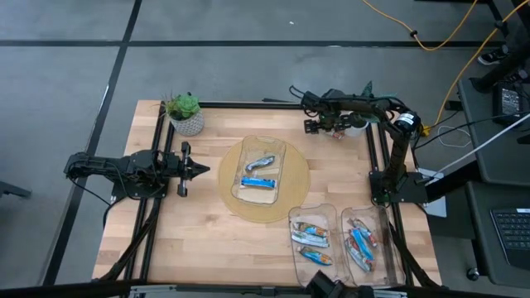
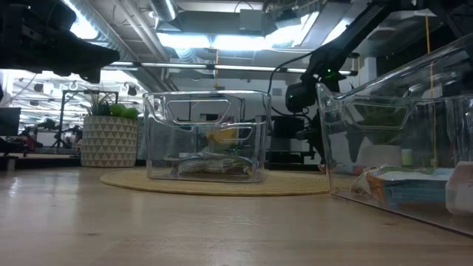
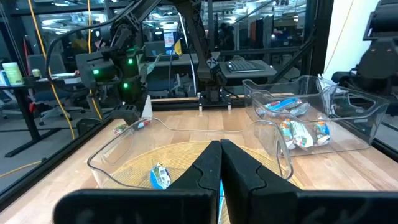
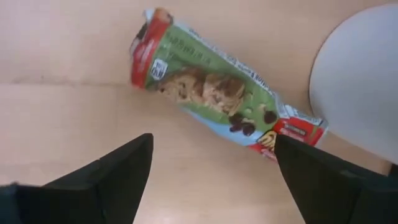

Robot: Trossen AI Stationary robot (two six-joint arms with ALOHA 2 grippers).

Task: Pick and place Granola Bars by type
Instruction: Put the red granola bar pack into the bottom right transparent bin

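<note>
Here the right pincer (image 4: 211, 180) hovers spread just above a stray granola bar (image 4: 217, 102) on the tabletop (image 4: 56, 112), straddling it for a grab; the left pincer (image 3: 219, 163), pressed together, waits beside the centre bin (image 3: 186, 134).

What we cannot make out

In the high view the bar (image 1: 339, 133) under the right gripper (image 1: 312, 126) is too small to read; the right wrist view cuts a white round thing (image 4: 360, 93) at its edge. In the low view the mat bin (image 2: 205, 137) blurs its bars (image 2: 208, 164), and the near bin (image 2: 399, 148) runs off the picture
</note>
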